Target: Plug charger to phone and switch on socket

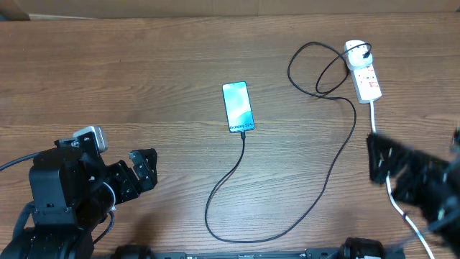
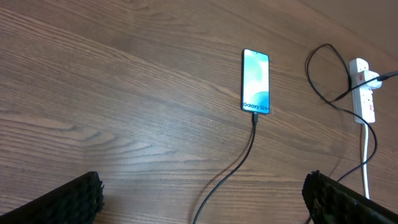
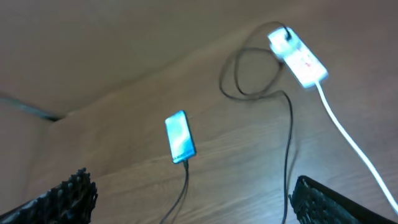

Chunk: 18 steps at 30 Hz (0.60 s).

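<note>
The phone (image 1: 238, 106) lies face up mid-table with a lit blue-white screen; it also shows in the left wrist view (image 2: 255, 81) and the right wrist view (image 3: 180, 137). The thin black charger cable (image 1: 237, 169) has its tip at the phone's bottom edge, loops along the table's front edge and back up to the white socket strip (image 1: 364, 74) at the far right. It also shows in both wrist views (image 2: 239, 163) (image 3: 290, 124). The socket also shows in both wrist views (image 2: 363, 90) (image 3: 297, 57). My left gripper (image 1: 144, 171) (image 2: 202, 199) is open and empty at the front left. My right gripper (image 1: 379, 164) (image 3: 193, 199), blurred, is open and empty at the right.
The socket's thick white cord (image 1: 392, 187) runs from the strip toward the front right, passing under my right arm. Bare wooden table (image 1: 144, 72) lies all around the phone.
</note>
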{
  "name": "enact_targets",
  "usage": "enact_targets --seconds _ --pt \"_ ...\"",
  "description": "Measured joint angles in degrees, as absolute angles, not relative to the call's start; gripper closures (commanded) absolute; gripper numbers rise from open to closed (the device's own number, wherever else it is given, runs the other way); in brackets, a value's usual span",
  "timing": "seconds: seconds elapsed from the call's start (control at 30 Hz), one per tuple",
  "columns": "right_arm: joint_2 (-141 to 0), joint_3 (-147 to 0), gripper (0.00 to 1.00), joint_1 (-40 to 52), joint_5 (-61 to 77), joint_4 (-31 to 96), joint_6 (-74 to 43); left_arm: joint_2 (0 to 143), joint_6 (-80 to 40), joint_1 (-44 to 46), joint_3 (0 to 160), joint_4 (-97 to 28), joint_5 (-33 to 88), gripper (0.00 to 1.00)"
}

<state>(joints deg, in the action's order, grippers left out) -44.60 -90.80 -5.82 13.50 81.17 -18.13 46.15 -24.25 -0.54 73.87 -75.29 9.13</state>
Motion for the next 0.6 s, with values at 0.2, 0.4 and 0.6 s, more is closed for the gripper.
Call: enact_targets --seconds 0.2,0.4,0.6 --pt "-30.1 -77.3 0.00 -5.2 13.1 77.1 -14.9 46.2 -24.3 -0.5 73.8 -75.3 9.1 0.00" --pt "-21.6 -67.0 0.00 -5.1 12.0 74.3 -13.9 46.2 -24.3 -0.5 73.8 -75.3 9.1 0.00" --pt "-14.5 -59.2 0.00 -5.1 9.3 67.1 -11.7 46.2 -24.3 -0.5 73.8 -75.3 9.1 0.00"
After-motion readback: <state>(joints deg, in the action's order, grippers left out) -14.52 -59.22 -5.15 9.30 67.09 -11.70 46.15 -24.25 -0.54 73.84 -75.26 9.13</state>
